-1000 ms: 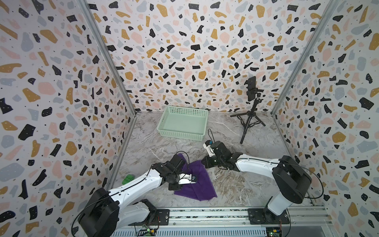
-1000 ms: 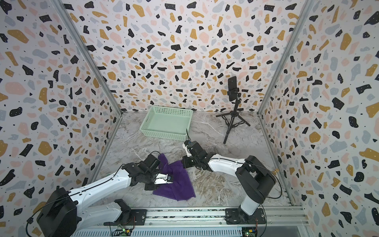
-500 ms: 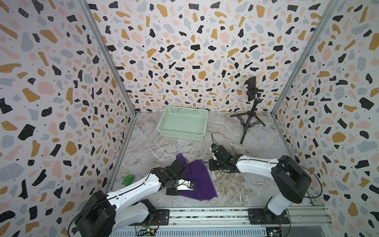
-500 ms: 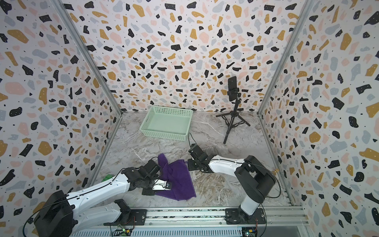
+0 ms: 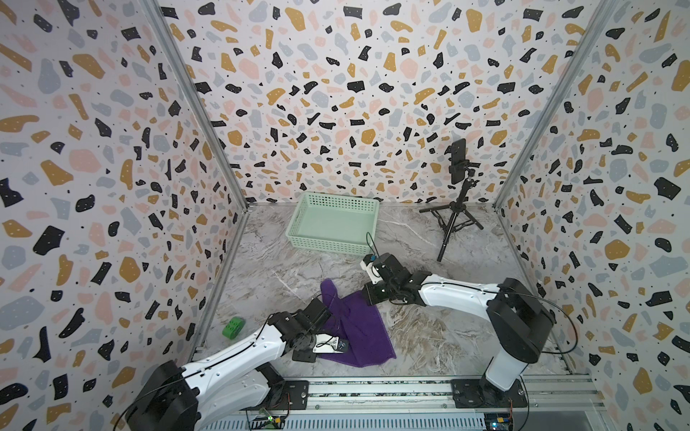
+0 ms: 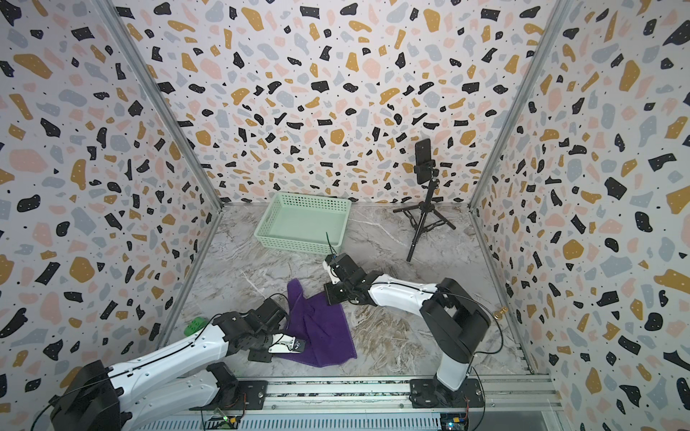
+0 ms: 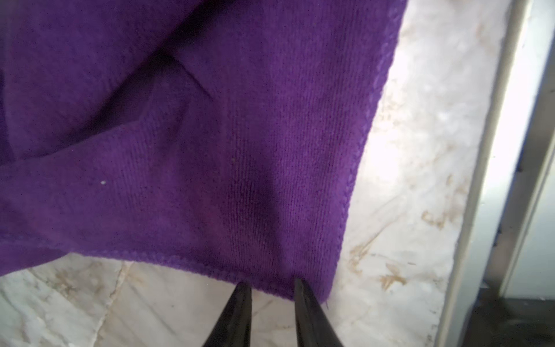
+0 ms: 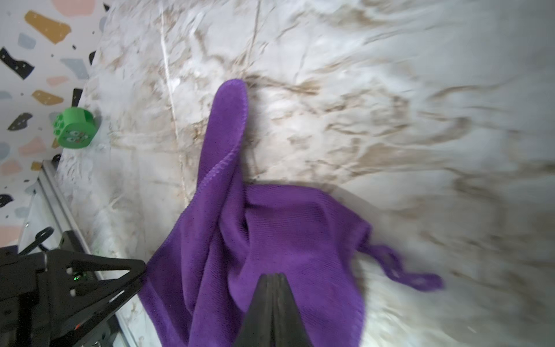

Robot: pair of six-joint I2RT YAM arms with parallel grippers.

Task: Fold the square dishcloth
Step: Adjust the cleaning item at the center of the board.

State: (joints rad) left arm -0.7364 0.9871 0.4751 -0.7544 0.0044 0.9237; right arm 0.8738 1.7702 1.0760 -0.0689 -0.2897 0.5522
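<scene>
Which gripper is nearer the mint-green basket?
Right. The right gripper is close by the basket, at the dishcloth's far corner; the left gripper is at its near edge.

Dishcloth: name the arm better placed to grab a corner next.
Left, probably. The left gripper has its jaws apart at the hem by a corner of the dishcloth; the right gripper is shut over it.

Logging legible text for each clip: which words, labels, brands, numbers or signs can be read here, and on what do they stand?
No text can be read in any view.
Green block: marks on its face, too blurred to read.
Purple dishcloth, mint basket, phone on its tripod: no print visible.
</scene>
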